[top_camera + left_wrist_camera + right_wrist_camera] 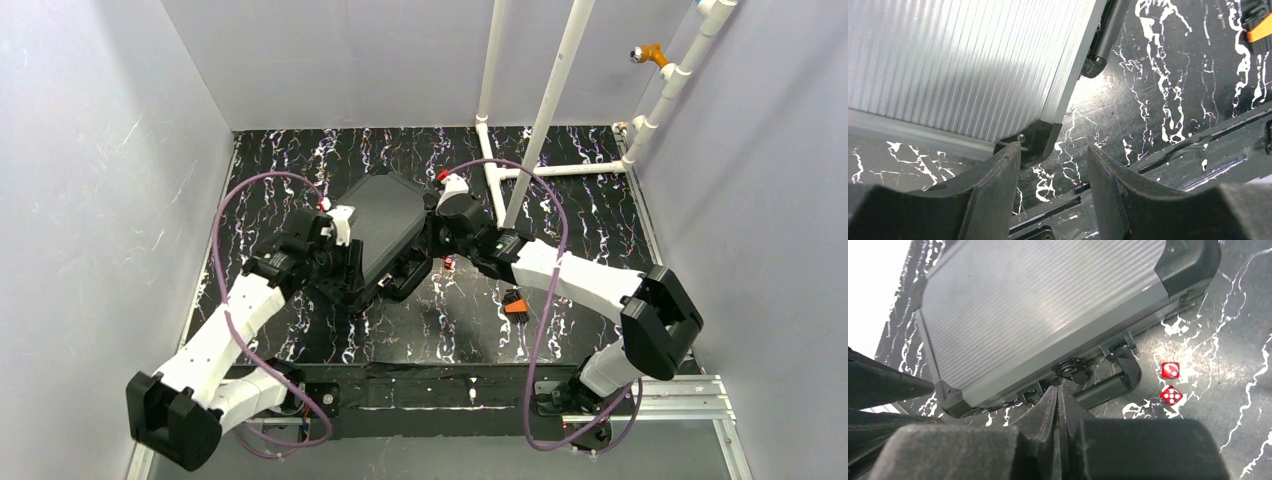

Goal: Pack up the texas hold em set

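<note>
The hard case (385,225) lies shut on the black marbled table, its ribbed grey lid up, and its handle (1108,382) faces the near side. Chips, card deck and disc do not show. My left gripper (345,278) is open and empty at the case's near left corner (1035,137). In the left wrist view the left gripper (1054,155) has its left finger next to that corner. My right gripper (1058,387) is shut and empty, its tips at the case's front edge between a latch and the handle. It also shows in the top view (432,248).
Two red dice (1170,382) lie on the table just right of the handle. A small orange-and-black object (515,303) lies near the right forearm. White pipes (545,110) stand at the back right. Grey walls close in both sides.
</note>
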You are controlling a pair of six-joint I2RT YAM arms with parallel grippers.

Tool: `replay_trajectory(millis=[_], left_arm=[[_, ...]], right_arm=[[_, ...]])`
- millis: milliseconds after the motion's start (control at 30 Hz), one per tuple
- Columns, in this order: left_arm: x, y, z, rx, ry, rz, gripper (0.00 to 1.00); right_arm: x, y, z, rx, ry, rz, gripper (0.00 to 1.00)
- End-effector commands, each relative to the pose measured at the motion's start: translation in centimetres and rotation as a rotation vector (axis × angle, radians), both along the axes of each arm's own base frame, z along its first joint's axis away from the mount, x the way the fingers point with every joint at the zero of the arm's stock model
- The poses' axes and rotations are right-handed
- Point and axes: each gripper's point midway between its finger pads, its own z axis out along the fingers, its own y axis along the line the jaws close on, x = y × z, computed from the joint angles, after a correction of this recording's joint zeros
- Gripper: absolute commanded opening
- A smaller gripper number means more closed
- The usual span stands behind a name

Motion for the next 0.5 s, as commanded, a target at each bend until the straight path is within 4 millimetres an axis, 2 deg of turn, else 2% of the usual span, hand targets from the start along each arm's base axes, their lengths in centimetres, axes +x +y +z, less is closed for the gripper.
replay_trajectory(millis=[0,67,233,333,433,467], left_arm=[[-0.3,0.6,2.3,-0.024,-0.122,0.000,0.52],[-0.3,0.5,3.6,-0.058,-0.188,-0.004,0.56],[-0.6,0.8,6.4,-0.118,-0.339,0.005,0.66],[-0.7,1.2,7.4,-0.133,-0.389,0.023,0.76],[-0.9,1.1,8.1,-0.155,-0.420,0.018,0.82],[-1.0,1.1,8.4,-0.162,-0.432,0.013,0.93]], right_arm=[[-0.1,0.2,4.3,0.074,-0.137,0.062,0.15],[-0.3,0.2,5.5,0.090,-0.172,0.086,0.21],[-0.9,-0.3,8.7,0.128,-0.270,0.129,0.46],[-1.3,-0.6,10.3,0.150,-0.320,0.145,0.58],[-1.7,-0.9,11.7,0.166,-0.365,0.162,0.71],[-1.8,-1.1,12.1,0.169,-0.378,0.168,0.74]])
